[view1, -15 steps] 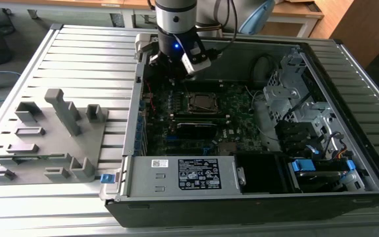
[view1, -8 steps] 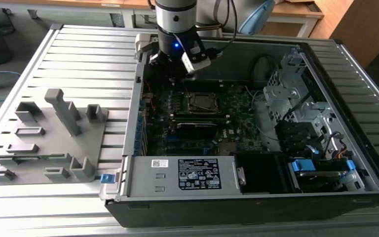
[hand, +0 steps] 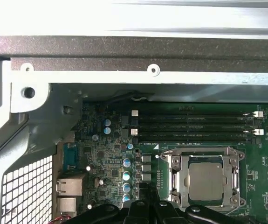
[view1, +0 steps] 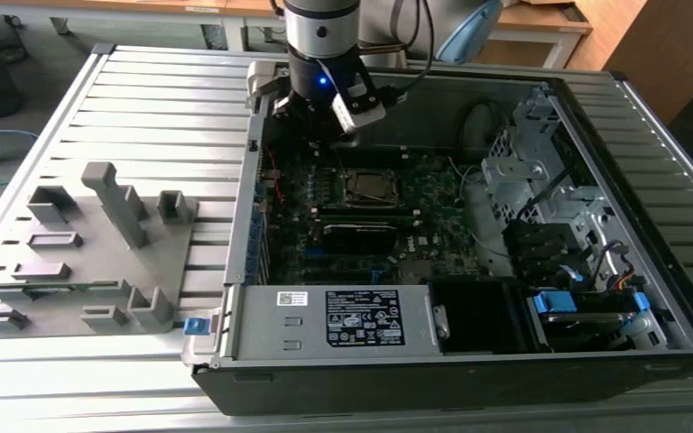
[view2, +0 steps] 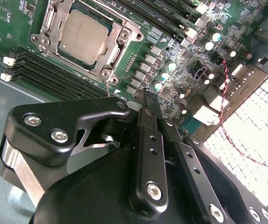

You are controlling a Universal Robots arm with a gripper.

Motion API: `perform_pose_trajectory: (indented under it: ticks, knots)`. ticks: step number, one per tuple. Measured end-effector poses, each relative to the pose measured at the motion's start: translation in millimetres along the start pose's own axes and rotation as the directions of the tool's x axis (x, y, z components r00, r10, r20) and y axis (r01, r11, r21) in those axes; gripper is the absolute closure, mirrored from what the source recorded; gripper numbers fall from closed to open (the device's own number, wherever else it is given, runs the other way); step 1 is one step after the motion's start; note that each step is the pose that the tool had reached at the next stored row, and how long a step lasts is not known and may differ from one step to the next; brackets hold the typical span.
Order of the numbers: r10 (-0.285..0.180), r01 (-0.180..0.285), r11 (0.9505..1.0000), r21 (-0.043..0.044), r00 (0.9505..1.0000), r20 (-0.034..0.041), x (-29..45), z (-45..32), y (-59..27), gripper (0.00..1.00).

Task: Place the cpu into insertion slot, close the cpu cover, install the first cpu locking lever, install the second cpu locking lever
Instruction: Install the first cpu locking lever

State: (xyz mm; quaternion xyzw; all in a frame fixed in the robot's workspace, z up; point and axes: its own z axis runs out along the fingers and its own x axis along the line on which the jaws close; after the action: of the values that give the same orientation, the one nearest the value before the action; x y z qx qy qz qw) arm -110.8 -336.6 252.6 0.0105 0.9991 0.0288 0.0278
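The cpu (view2: 83, 36) lies flat in the insertion slot (view1: 371, 187), silver-grey top up, and appears again in the first wrist view (hand: 206, 182). The cpu cover (view2: 120, 41) is folded down around it as a silvery frame (hand: 184, 179). A thin locking lever wire (view2: 108, 86) sticks out from the socket's corner towards my gripper. My gripper (view2: 145, 95) hovers over the board beside the socket, on the rear-panel side, with its fingers (view2: 147, 140) together and nothing seen between them. In the exterior view the gripper (view1: 326, 137) hangs just beyond the socket.
Black memory slots (hand: 189, 123) run beside the socket. The case's rear wall with its perforated grille (hand: 26, 186) is close by. A power supply box (view1: 337, 317) and drive cages (view1: 540, 171) fill the rest of the case. A grey fixture (view1: 94, 253) stands at the exterior view's left.
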Motion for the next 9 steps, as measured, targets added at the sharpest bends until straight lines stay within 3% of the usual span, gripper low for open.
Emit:
perform_pose_trajectory:
  ticks: [9]
  knots:
    - [0.0, 0.0, 1.0, -0.0004, 1.0, 0.0003, -0.2, -3.4, 0.2, 0.9]
